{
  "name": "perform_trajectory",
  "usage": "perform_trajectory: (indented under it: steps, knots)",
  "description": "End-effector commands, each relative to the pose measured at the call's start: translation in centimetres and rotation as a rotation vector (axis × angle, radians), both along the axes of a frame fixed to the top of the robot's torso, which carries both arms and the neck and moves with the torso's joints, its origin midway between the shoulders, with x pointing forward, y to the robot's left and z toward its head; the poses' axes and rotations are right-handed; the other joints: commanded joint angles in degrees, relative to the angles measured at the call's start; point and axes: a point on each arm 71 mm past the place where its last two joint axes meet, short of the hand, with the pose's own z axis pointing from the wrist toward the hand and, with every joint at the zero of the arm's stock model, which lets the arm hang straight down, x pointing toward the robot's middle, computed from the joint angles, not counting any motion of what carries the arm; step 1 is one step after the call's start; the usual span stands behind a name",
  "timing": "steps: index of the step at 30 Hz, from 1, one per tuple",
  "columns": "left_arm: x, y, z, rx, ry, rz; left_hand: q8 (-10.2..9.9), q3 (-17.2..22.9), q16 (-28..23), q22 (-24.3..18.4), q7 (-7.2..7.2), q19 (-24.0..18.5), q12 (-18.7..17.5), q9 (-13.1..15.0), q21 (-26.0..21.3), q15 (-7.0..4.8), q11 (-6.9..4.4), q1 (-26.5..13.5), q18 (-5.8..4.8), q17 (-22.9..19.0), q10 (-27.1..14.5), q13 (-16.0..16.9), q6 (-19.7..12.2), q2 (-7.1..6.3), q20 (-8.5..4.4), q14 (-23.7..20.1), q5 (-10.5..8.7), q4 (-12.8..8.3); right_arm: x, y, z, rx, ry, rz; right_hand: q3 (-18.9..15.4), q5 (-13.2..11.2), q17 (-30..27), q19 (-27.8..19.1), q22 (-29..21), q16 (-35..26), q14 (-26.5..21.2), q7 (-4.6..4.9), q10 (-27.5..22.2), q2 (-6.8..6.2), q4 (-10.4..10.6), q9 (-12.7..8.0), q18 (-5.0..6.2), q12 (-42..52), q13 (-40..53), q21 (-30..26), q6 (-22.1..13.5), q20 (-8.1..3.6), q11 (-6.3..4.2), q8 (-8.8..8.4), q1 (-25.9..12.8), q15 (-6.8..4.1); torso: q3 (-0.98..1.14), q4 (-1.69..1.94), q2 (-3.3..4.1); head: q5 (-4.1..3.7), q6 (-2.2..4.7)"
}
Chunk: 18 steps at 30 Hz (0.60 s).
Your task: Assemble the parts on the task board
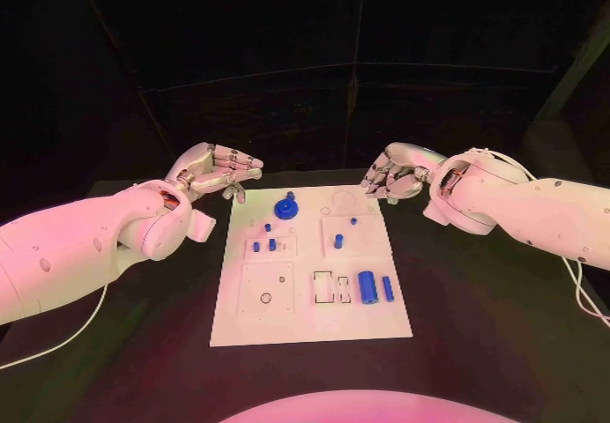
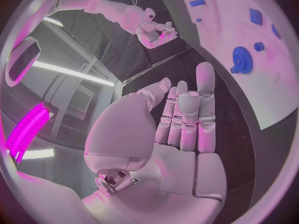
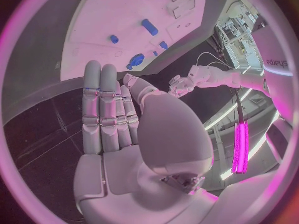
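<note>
Black table (image 1: 483, 352) bears task board (image 1: 305, 326) with blue parts (image 1: 368, 287) — both hands empty, fingers apart.

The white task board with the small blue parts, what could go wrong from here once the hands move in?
1. The blue gear stands at the far edge of the white task board, right between the empty left hand and right hand; both reaching for it might collide.
2. The two blue cylinders lie side by side on the board; a broad hand may nudge one while grasping the other.
</note>
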Motion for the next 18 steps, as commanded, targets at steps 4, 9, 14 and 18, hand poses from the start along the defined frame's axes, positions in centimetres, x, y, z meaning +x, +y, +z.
perform_trajectory:
  steps: [4, 9, 14, 18]
  knots:
    - [-0.1, 0.1, 0.8, -0.264, 0.002, 0.030, -0.5, -0.3, -1.4, -0.4, 0.32, -0.8, -0.5, -0.1, -0.9, 0.18, 0.15, 0.5, 0.67, -2.5, -0.6, 0.0, -0.3, 0.48, 0.17, -1.6, 0.09, -0.2, -0.2, 1.3, -0.2, -0.171, -0.126, -0.011, 1.4, -0.8, 3.6, -0.1, 3.1, 6.6, 2.1, 0.26, -1.6, -1.10, 0.2, 0.0, -0.14, -0.6, 0.0, 4.4, -0.8, 0.37, 0.40, -0.57, -1.0, -0.23, -0.01, 0.16, 0.03, -0.26, 0.24]
    - [-0.2, -0.3, 0.8, -0.279, 0.005, 0.022, -1.0, -0.8, -1.8, -0.7, 0.85, -1.2, -0.7, -0.1, -1.4, 0.55, 0.60, 0.4, 0.61, -3.3, -1.5, -0.1, -1.2, 0.30, 0.41, -2.5, 0.08, -0.3, -0.3, 2.4, -1.2, -0.224, -0.081, 0.010, 2.4, -1.4, 5.0, -0.2, 9.9, 9.1, 1.7, 0.53, -3.3, -1.70, 0.0, 0.0, -0.95, -1.2, -0.1, 10.4, -3.3, 0.76, 0.83, -0.55, -0.9, 0.17, 0.06, 0.22, 0.06, -0.28, 0.27]
    - [-0.3, -0.5, 0.7, -0.286, 0.008, 0.015, -1.0, -1.0, -2.1, -0.8, 0.97, -1.3, -0.6, -0.1, -1.6, 0.68, 0.75, 0.4, 0.59, -3.9, -1.7, 0.0, -1.3, 0.30, 0.53, -2.9, 0.08, -0.3, -0.4, 3.1, -2.2, -0.260, -0.039, 0.030, 3.2, -1.7, 6.6, -0.3, 16.9, 12.2, 1.3, 0.57, -4.1, -1.99, -0.2, 0.0, -1.66, -1.2, -0.1, 16.7, -3.8, 1.16, 1.02, -0.53, -1.0, 0.40, 0.02, 0.12, 0.04, -0.39, 0.22]
    - [-0.3, -0.6, 0.7, -0.289, 0.011, 0.011, -1.0, -1.1, -2.3, -0.9, 1.00, -1.4, -0.6, -0.1, -1.7, 0.72, 0.78, 0.4, 0.59, -4.3, -1.8, 0.0, -1.4, 0.35, 0.58, -3.2, 0.09, -0.3, -0.4, 3.5, -2.8, -0.279, -0.018, 0.037, 3.5, -1.8, 7.2, -0.9, 18.5, 13.4, 0.7, 0.63, -4.2, -2.03, -0.3, 0.1, -1.66, -1.0, -0.1, 18.3, -3.8, 1.35, 1.06, -0.50, -1.2, 0.43, 0.04, 0.06, 0.01, -0.67, 0.31]
